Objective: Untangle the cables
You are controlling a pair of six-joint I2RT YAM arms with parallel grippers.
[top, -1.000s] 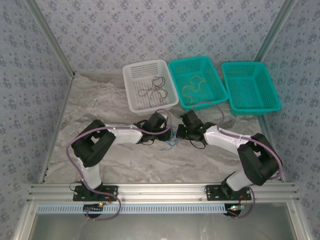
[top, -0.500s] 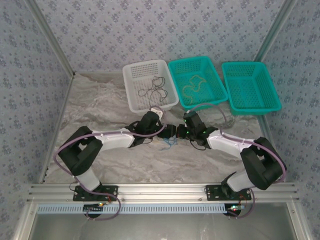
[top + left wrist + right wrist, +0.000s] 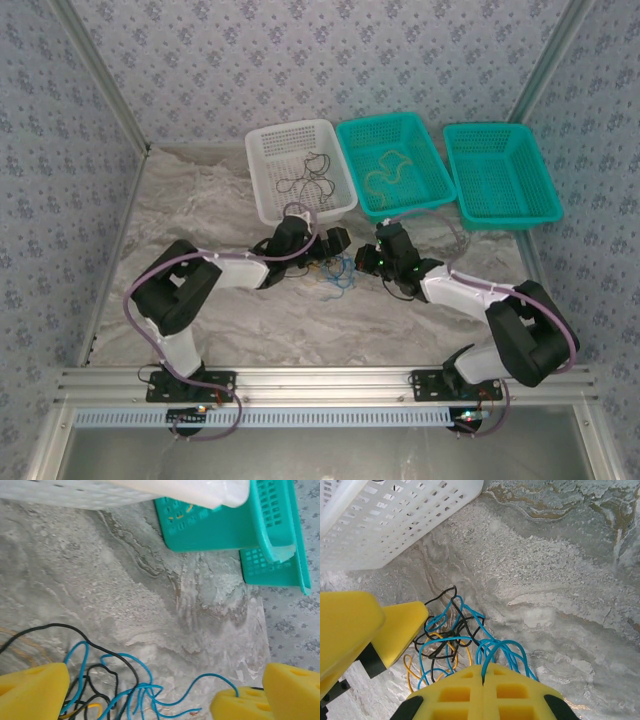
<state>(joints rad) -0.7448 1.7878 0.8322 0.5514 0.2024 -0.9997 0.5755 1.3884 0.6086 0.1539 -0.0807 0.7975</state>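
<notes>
Your right gripper (image 3: 482,669) is clamped on the blue cable (image 3: 490,650), lower centre; your left gripper (image 3: 165,686) stands wide apart over it.

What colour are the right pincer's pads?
The right pincer has yellow pads, clearest in the right wrist view.

blue cable (image 3: 145,687) lies between parted fingers (image 3: 32,690)

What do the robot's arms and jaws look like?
The left arm and right arm are chunky white and black pieces joined together, with a thin purple-grey cable looping along each. The jaws have bright yellow pads with square holes.
</notes>
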